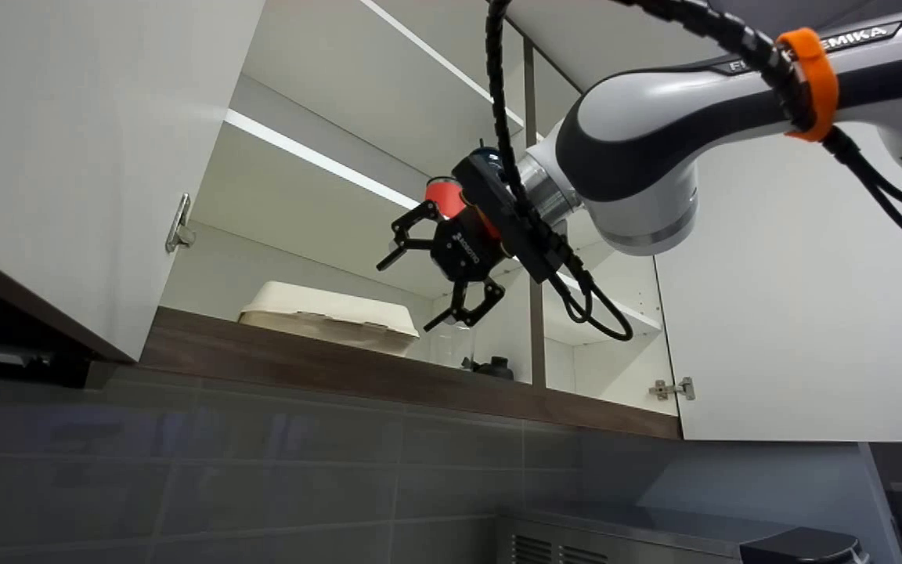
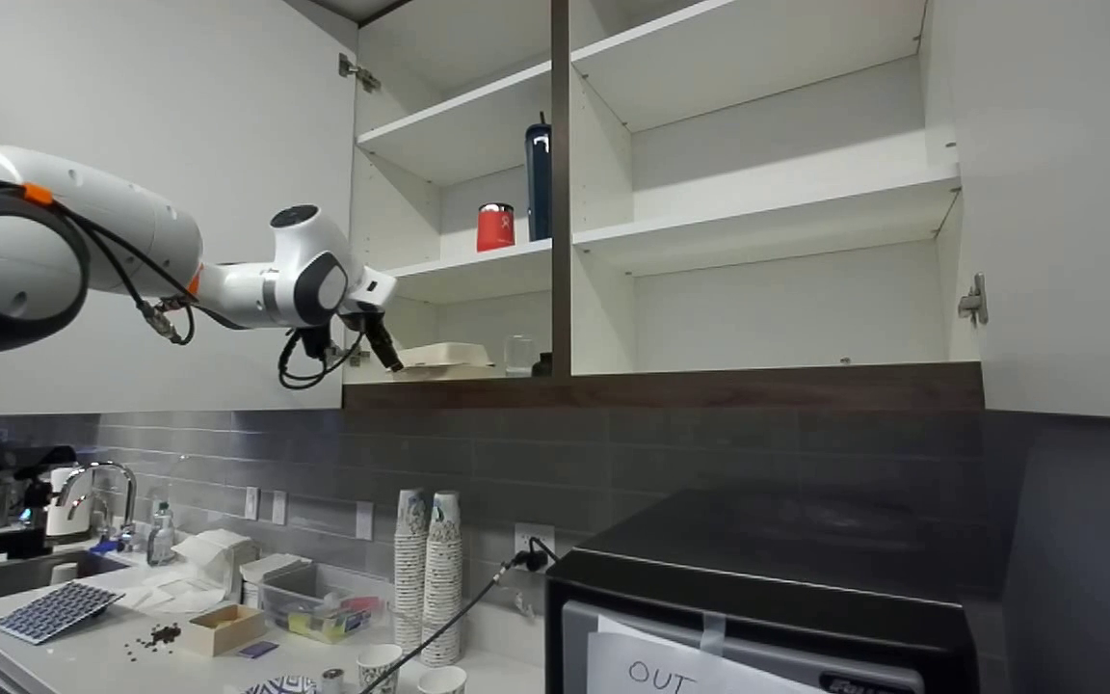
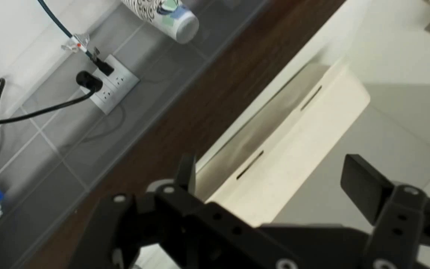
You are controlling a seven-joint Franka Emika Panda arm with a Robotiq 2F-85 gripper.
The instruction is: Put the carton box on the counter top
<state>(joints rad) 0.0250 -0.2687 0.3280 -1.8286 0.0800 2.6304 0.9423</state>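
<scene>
The carton box [image 1: 330,312], off-white, flat and with a slotted rim, lies lid up on the bottom shelf of the open wall cabinet. Both exterior views show it, the box [image 2: 449,355] resting just behind the brown cabinet edge. My gripper [image 1: 402,298] hangs in front of the cabinet near the box, jaws wide apart and holding nothing. Seen from the wrist, the box [image 3: 301,138] runs diagonally beyond the gap of my gripper [image 3: 269,168], its near end hidden behind the left finger. The white counter top [image 2: 121,660] is far below, with items on it.
A red cup [image 2: 495,227] and tall dark bottle [image 2: 539,178] stand on the shelf above. Beside the box are a clear container [image 2: 519,355] and a black object [image 1: 496,367]. A brown post [image 2: 561,193] divides the cabinet. Cup stacks [image 2: 442,578] and a microwave [image 2: 757,559] stand below.
</scene>
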